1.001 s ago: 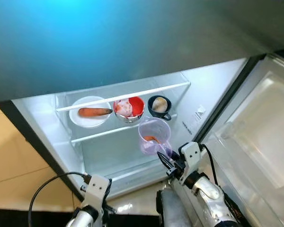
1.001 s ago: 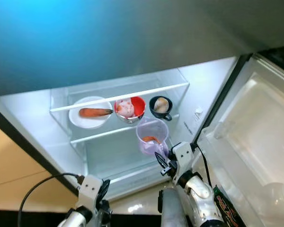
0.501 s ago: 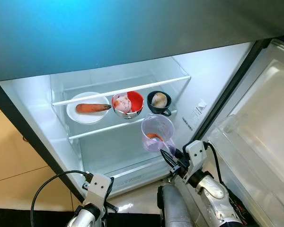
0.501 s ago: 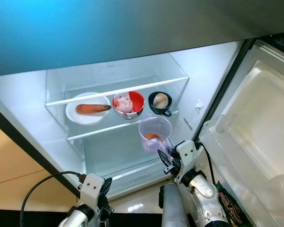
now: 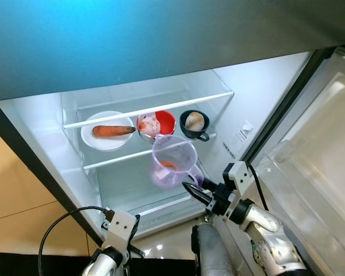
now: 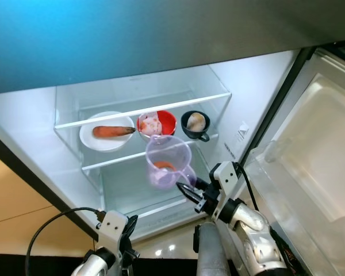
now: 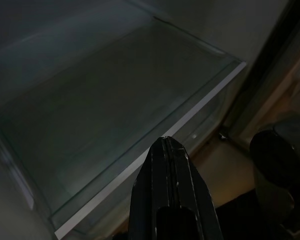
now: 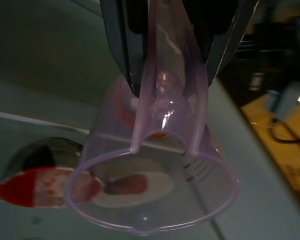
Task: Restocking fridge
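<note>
Shifted left: right gripper clamping probably carrot-filled jug.

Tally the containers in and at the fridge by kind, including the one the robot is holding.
Plates: 1, the white plate carrying a carrot
Bowls: 1, the red bowl
Cups: 1, the dark cup
Jugs: 1, the clear purple measuring jug held by the right gripper
Total: 4
</note>
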`<state>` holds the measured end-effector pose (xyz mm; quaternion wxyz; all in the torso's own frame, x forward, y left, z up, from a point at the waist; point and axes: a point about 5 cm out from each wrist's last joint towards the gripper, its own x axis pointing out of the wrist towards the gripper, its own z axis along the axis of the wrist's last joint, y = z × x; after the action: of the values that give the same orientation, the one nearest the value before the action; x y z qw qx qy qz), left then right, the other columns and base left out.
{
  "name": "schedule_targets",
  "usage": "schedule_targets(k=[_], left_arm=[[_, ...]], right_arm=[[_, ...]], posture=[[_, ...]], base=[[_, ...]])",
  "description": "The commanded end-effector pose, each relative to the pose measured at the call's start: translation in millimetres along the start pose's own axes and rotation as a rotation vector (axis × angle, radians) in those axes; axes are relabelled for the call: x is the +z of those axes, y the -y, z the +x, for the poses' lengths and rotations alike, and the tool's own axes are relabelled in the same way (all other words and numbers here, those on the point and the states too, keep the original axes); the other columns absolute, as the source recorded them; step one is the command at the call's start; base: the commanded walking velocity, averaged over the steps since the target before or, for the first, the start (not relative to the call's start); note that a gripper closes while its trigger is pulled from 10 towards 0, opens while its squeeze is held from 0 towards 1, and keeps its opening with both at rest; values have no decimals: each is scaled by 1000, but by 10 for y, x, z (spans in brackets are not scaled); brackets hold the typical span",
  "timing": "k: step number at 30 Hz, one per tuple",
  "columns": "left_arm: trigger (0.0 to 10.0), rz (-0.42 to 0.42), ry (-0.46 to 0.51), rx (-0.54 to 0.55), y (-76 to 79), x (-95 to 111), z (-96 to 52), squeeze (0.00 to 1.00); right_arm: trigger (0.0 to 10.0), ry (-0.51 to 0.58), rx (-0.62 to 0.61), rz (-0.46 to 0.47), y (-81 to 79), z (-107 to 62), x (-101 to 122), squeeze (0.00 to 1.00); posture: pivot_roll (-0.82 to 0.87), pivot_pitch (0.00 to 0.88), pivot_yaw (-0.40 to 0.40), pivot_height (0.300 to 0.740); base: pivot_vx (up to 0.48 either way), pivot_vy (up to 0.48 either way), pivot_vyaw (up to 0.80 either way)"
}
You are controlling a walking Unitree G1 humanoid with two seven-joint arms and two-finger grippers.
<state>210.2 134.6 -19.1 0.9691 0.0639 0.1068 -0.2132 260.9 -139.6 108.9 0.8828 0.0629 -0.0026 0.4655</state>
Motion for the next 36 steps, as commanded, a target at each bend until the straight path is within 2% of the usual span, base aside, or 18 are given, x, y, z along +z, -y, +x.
schedule_targets(k=[1,4,5,7,8,10,12,13,16,24,29,33,36], left_arm=[[10000,-7,-12,-15,53,-35,-24,0],[10000,-4,-10,-20,54,-29,-22,0],[10000,-4,-10,-20,54,-29,-22,0],[10000,-2,-9,-22,55,-26,-20,0],[10000,-1,-8,-24,55,-23,-18,0],[10000,-1,-8,-24,55,-23,-18,0],[10000,1,-5,-25,55,-14,-10,0],[10000,1,-5,-25,55,-14,-10,0],[10000,4,16,-29,57,37,28,0],[10000,27,58,-58,82,146,102,0],[10000,32,70,-64,88,178,125,0],[10000,43,102,-78,98,259,167,0],[10000,49,115,-85,100,295,188,0]], right_arm=[[10000,38,21,20,-9,-14,92,0],[10000,131,74,67,-4,-4,379,0],[10000,131,74,67,-4,-4,379,0],[10000,187,118,96,-25,7,556,0],[10000,221,129,98,-28,22,649,0],[10000,221,129,98,-28,22,649,0],[10000,281,119,93,-2,59,799,0],[10000,281,119,93,-2,59,799,0],[10000,329,106,56,30,142,976,0],[10000,359,124,63,18,238,1123,0],[10000,358,66,28,47,336,1160,0],[10000,360,-34,-17,129,449,1186,0],[10000,346,-51,-48,149,503,1191,0]], posture=[[-142,137,-49,601],[-144,139,-47,601],[-144,139,-47,601],[-145,140,-47,601],[-145,140,-47,601],[-145,140,-47,601],[-145,140,-47,601],[-145,140,-47,601],[-144,142,-49,601],[-142,145,-51,601],[-143,146,-50,601],[-143,147,-49,601],[-143,146,-49,601]], base=[[0,0,0],[0,0,0],[0,0,0],[0,0,0],[0,0,0],[0,0,0],[0,0,0],[0,0,0],[0,0,0],[0,0,0],[0,0,0],[0,0,0],[0,0,0]])
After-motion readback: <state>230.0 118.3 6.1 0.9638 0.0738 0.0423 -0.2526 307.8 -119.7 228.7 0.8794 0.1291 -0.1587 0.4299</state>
